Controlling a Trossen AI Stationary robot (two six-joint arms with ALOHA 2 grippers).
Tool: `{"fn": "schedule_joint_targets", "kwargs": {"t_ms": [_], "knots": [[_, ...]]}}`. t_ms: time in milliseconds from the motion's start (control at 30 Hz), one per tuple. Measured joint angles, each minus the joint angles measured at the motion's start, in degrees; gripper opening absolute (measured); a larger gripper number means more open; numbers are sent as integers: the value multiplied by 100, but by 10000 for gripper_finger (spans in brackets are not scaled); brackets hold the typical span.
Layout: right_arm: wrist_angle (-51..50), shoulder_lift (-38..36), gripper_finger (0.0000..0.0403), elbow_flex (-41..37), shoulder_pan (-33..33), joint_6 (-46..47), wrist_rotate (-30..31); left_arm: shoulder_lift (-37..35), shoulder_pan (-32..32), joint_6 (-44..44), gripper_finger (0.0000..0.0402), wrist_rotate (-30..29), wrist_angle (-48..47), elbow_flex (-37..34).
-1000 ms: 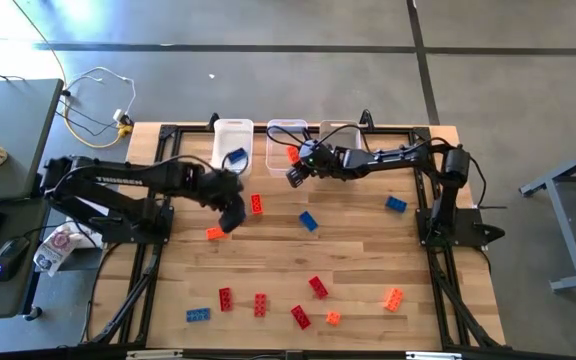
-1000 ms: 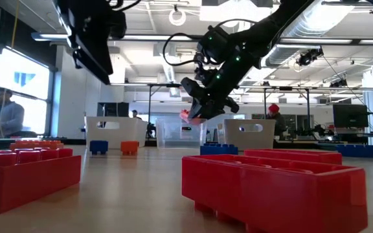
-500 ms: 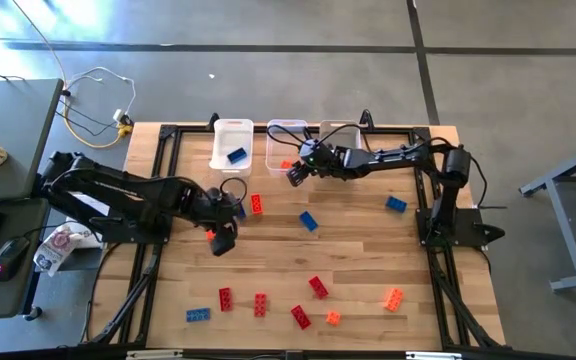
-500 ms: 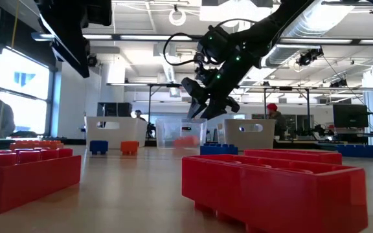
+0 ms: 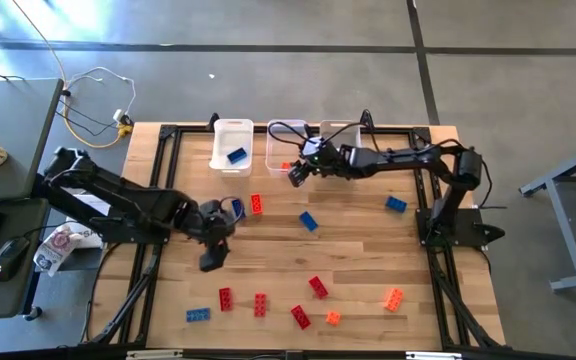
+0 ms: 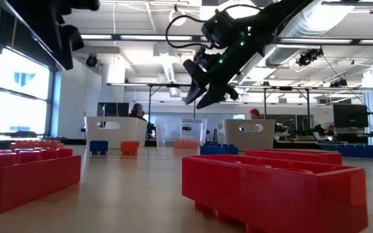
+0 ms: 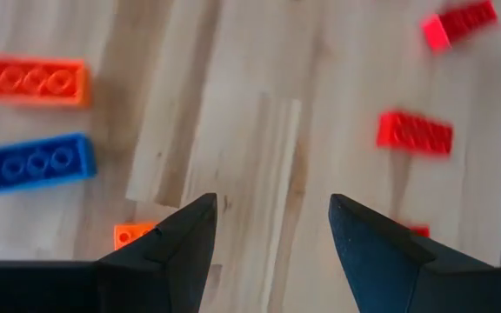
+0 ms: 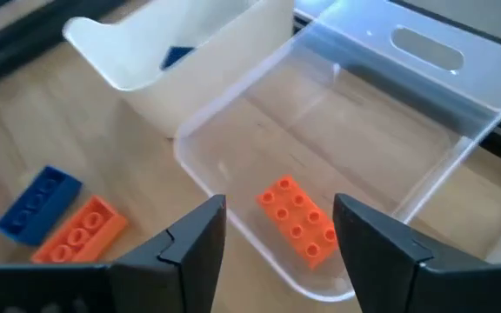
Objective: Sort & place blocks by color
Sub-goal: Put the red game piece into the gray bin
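Blocks: one orange block (image 8: 297,219) lies in your middle clear bin (image 8: 424,104), most of the rest dot the worktop (image 5: 358,250).
Your right gripper (image 8: 277,228) hangs over it, fingers apart and empty; your left gripper (image 7: 272,228) hovers low, fingers apart.

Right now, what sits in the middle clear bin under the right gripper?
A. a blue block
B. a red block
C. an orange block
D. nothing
C: the right wrist view shows one orange block lying on the floor of the middle bin, just beyond the open right gripper.
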Motion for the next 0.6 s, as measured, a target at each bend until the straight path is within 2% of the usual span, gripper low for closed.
{"fn": "schedule_joint_targets", "kwargs": {"t_ms": [300,600], "knots": [[-42,-148,199,0,247,-94,2,0,-611,2213,211,2,49,0],[-89,-148,199,0,405,-93,14,0,-1040,3022,211,5,582,0]]}}
